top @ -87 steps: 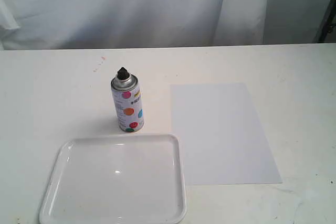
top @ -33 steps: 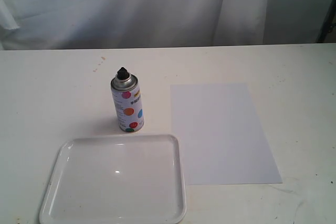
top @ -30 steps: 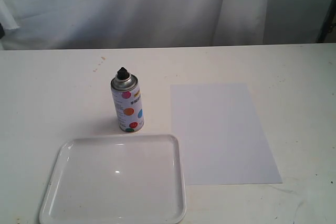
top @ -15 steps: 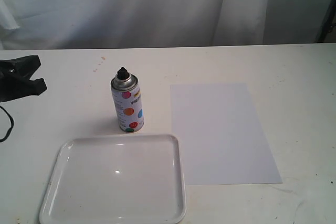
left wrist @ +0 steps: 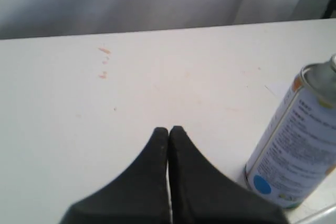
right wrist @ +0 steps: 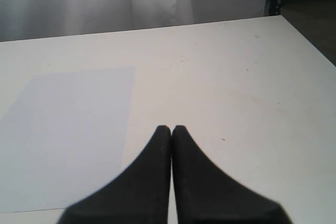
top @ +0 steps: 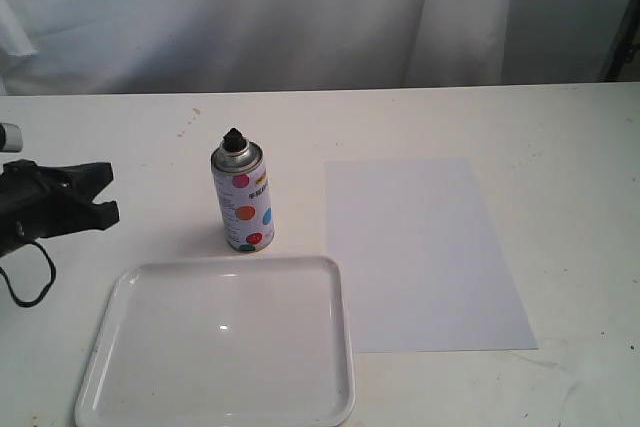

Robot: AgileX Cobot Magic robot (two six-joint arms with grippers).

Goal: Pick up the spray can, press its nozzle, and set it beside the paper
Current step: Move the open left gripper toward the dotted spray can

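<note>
Closest to you is the white tray (top: 232,263) with a raised rim, lying flat on the table (top: 560,147). Just to its right lies the paper (top: 425,252), also flat. Its near corner comes right up to the tray's rim, and I cannot tell if they touch there. Right behind the tray the spray can (top: 243,202) stands up straight, near the paper's left edge but not on it. The black nozzle (top: 234,136) sits on top, and nothing touches it. Your left claw (top: 106,193) is at the left side of the table, well apart from the can and pointing toward it. Its two fingers are pressed together with nothing between them. Your right claw (right wrist: 171,128) is closed tight too and holds nothing, with the paper nearby. Small orange spots (top: 190,122) sit farther back on the table, and a white curtain (top: 250,17) hangs behind it all
</note>
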